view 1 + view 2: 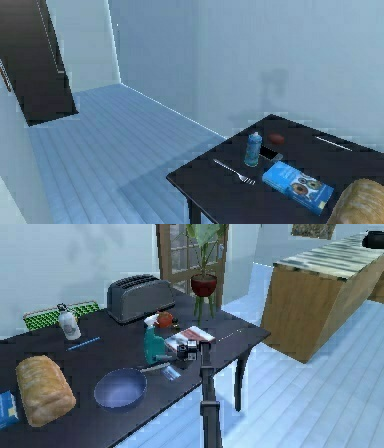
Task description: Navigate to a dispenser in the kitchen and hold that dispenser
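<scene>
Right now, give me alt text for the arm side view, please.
The arm extends over a dark table, its gripper near a teal dispenser; whether it holds anything cannot be told. A toaster, bread loaf and pan share the table.

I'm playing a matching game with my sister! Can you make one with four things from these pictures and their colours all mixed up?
Things:
1. toaster
2. loaf of bread
3. plant pot
4. book

Colours:
A. red
B. blue
C. grey
D. brown

Right pairs: 1-C, 2-D, 3-A, 4-B.
</scene>
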Tool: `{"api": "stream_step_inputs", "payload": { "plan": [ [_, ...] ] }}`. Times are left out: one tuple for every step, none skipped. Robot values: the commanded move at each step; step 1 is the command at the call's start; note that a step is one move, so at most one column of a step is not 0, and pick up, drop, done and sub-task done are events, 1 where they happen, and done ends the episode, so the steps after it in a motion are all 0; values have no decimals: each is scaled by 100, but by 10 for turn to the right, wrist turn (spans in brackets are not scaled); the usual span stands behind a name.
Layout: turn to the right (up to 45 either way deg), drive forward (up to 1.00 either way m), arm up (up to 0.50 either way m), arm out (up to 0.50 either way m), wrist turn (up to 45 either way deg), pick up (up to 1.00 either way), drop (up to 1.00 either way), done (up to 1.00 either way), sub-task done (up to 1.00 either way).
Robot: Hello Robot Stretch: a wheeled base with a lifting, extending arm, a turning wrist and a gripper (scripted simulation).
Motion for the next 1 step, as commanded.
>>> {"api": "stream_step_inputs", "payload": {
  "plan": [
    [0,0,0,0,0,100,0,0,0]
  ]
}}
